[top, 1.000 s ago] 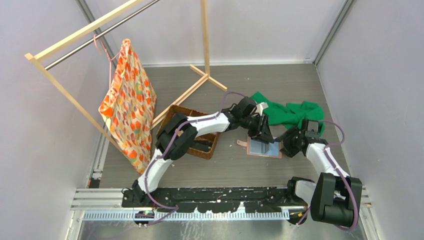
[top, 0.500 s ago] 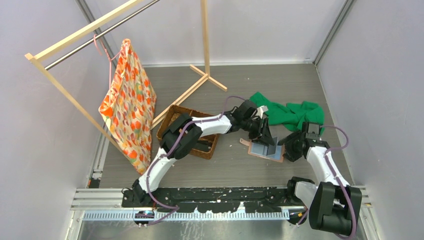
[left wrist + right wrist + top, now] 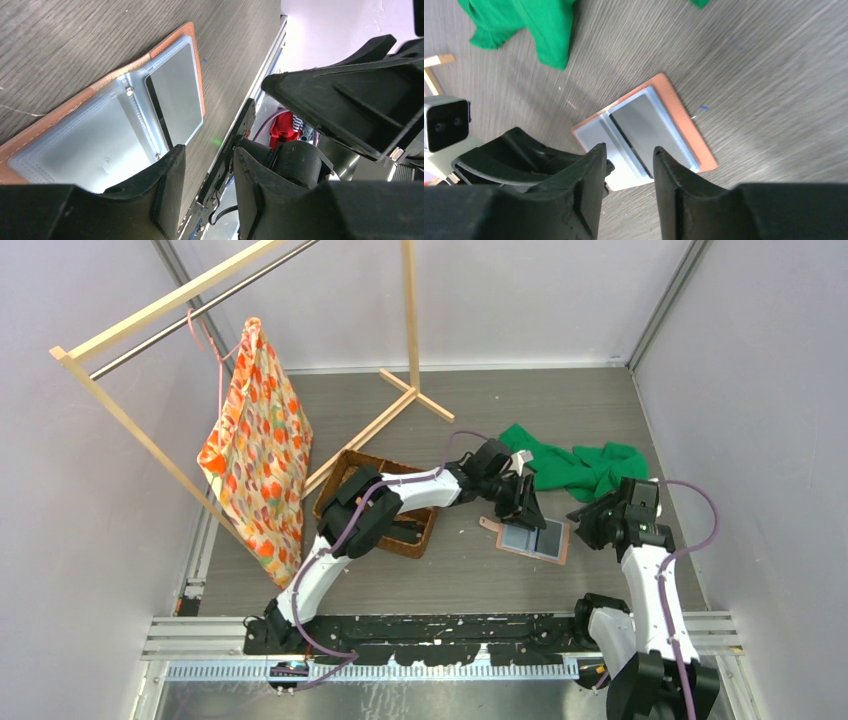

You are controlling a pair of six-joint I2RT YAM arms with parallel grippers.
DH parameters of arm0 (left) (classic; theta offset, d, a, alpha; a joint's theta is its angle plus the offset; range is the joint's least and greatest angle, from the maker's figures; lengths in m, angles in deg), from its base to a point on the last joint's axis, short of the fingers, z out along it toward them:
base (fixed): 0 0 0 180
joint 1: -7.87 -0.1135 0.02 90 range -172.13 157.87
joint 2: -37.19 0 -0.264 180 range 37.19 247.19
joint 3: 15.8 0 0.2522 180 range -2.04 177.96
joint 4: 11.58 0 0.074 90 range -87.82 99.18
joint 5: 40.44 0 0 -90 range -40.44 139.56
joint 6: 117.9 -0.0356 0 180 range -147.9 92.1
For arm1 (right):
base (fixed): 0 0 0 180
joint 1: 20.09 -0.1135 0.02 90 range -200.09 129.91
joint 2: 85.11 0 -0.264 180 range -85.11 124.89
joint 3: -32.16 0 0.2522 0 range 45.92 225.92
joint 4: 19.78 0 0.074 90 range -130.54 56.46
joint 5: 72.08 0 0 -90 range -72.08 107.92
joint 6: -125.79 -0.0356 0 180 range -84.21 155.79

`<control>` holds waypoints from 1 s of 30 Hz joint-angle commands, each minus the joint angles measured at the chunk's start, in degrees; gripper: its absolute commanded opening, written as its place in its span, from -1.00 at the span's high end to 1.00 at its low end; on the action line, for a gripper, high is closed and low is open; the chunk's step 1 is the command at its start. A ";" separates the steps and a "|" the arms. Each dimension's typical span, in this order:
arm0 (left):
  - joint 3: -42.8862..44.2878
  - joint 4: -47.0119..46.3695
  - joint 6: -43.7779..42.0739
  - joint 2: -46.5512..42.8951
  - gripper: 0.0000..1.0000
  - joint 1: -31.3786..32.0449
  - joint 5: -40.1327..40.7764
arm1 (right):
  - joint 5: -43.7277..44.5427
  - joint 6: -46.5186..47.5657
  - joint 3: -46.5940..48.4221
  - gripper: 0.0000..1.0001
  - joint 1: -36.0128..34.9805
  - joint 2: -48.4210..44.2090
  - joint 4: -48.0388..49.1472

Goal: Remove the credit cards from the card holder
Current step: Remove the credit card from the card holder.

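My left claw (image 3: 207, 165) stands part-open, its two black fingers apart with nothing between them; through the gap I see only bare wood grain and the rail at the near edge. It hangs low over the far left edge of the card holder (image 3: 100, 135), and I cannot tell whether a fingertip touches the leather. The holder lies opened flat on the bench (image 3: 450, 585), salmon cover down, its clear grey sleeves facing up, with a flat grey panel (image 3: 176, 95) tucked in the sleeve on my right side of the fold. I cannot tell whether that panel is a card. The little strap tab (image 3: 487, 524) pokes out from the holder's left end. My right claw (image 3: 626, 160) is also parted and carries nothing. It is raised clear of the holder on its right side, and from its wrist camera I look down on the sleeves between the fingers. Beyond the holder, a crumpled green cloth (image 3: 580, 465) lies toward the back of the bench. To the left, under my left arm, sits a brown woven basket (image 3: 335, 480), and past it an orange patterned bag (image 3: 255, 450) hangs from a wooden rack (image 3: 408, 320).
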 commanded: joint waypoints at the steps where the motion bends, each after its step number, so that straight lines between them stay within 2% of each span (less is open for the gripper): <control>1: -0.63 -1.73 0.26 -2.55 0.18 -0.32 -0.31 | -10.96 4.01 -0.07 0.21 0.15 5.62 5.17; 5: -1.74 -1.72 0.81 -2.61 0.19 -0.32 0.77 | -12.78 4.42 -2.10 0.36 0.13 9.04 7.91; 10: -1.56 -1.68 1.58 -1.49 0.20 -0.32 0.43 | -11.89 3.74 -4.04 0.41 0.15 11.56 10.40; 17: -0.88 -1.65 1.64 -1.10 0.20 -0.32 0.23 | -6.32 4.53 -4.71 0.25 0.12 11.78 9.57; 22: -0.31 -1.21 1.66 -0.67 0.19 -0.28 0.29 | -4.27 4.00 -5.08 0.23 0.11 12.52 10.53; 30: 0.05 -0.03 1.11 0.00 0.16 -0.24 0.88 | -5.63 3.65 -6.18 0.23 0.14 14.93 13.38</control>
